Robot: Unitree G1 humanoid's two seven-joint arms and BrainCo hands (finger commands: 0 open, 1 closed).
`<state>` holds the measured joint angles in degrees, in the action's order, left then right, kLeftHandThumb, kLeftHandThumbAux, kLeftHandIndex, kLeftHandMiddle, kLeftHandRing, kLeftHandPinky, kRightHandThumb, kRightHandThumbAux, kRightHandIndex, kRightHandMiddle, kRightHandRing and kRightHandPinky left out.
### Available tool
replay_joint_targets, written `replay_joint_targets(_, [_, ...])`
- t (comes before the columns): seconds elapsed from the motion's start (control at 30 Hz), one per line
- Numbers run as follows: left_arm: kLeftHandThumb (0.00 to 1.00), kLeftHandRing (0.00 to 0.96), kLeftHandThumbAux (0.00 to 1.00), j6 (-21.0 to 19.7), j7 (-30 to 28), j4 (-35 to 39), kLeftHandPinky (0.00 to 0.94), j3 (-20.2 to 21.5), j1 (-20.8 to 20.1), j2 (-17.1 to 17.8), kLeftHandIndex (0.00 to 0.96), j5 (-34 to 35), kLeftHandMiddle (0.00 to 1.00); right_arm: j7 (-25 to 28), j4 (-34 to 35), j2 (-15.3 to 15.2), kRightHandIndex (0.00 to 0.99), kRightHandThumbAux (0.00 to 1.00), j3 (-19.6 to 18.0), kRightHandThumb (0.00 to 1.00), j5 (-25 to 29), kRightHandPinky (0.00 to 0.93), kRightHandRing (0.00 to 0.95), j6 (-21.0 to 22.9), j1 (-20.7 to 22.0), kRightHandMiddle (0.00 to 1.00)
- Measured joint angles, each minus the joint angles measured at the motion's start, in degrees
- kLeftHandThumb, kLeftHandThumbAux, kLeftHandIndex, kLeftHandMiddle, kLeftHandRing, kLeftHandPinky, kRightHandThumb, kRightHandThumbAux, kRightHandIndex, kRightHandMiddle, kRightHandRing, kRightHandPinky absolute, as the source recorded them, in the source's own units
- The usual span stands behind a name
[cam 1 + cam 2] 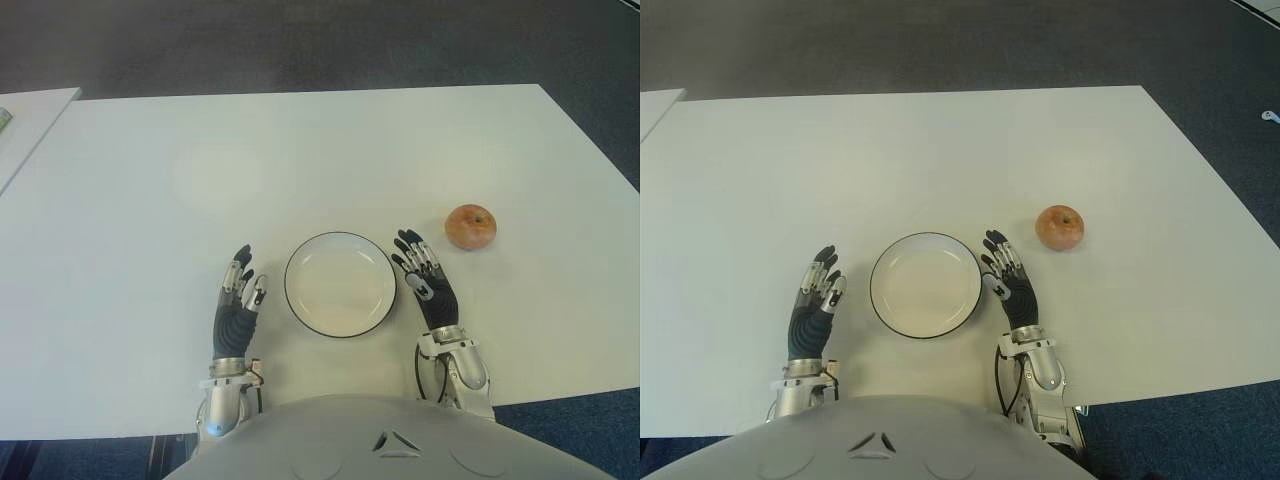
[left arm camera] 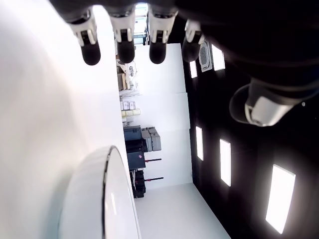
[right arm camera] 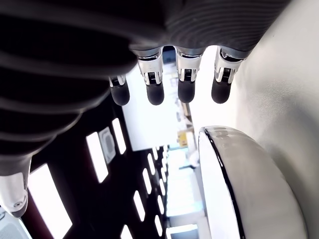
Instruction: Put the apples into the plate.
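**1 apple lies outside the plate, both hands empty**

Only 1 apple (image 1: 471,226) is seen, toward the right edge of the white table (image 1: 150,200), well apart from the empty plate (image 1: 340,284) that sits near the front edge, around its middle. The apple is judged firm, rounded, smooth-skinned and of moderate weight, so it may roll or slip under a one-sided touch; a grasp around its widest part, fingers opposed by the thumb, is judged safest. The right hand (image 1: 427,279) is shown just beside the plate's right rim, fingers extended and holding nothing. The left hand (image 1: 237,305) is shown left of the plate, fingers likewise straight and empty.

The task speaks of apples, yet no second one is seen. The apple's far side and underside are hidden. Neither wrist view shows the apple.
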<state>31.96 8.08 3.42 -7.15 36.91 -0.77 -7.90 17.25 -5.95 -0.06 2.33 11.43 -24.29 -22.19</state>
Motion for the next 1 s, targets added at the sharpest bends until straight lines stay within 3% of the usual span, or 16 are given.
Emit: replay_joint_targets(1.0, [0.000,0.000,0.427,0.2,0.0,-0.4,0.000,0.1,-1.0,0.2,0.000,0.1,0.000,0.0,0.0,0.1,0.040,0.499,-0.1,0.134,0.2,0.000,0.000,0.1,0.1,0.009])
